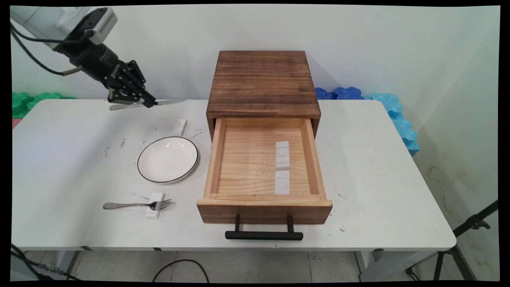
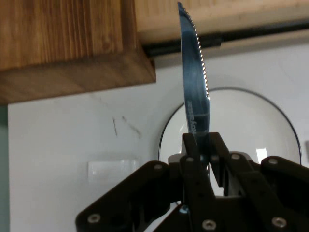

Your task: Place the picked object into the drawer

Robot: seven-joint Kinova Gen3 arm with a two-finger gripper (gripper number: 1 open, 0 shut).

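My black gripper [image 1: 146, 102] hangs above the table's far left part, shut on a steel table knife [image 1: 167, 102] that lies roughly level in the air, blade toward the wooden box. In the hand view the serrated blade [image 2: 195, 82] rises from between the closed fingers [image 2: 199, 145]. Below and to the right of the gripper lies a small white rest [image 1: 180, 126], also seen in the hand view [image 2: 111, 170]. A white plate with a dark rim [image 1: 167, 159] sits nearer the front, and its edge shows behind the blade [image 2: 251, 125].
A dark wooden box [image 1: 263, 83] stands mid-table with its pale drawer [image 1: 265, 207] pulled out, black handle forward; two white rests [image 1: 282, 154] lie inside. A fork [image 1: 137, 205] rests on another white rest near the front left. Green and blue foam blocks lie behind the table.
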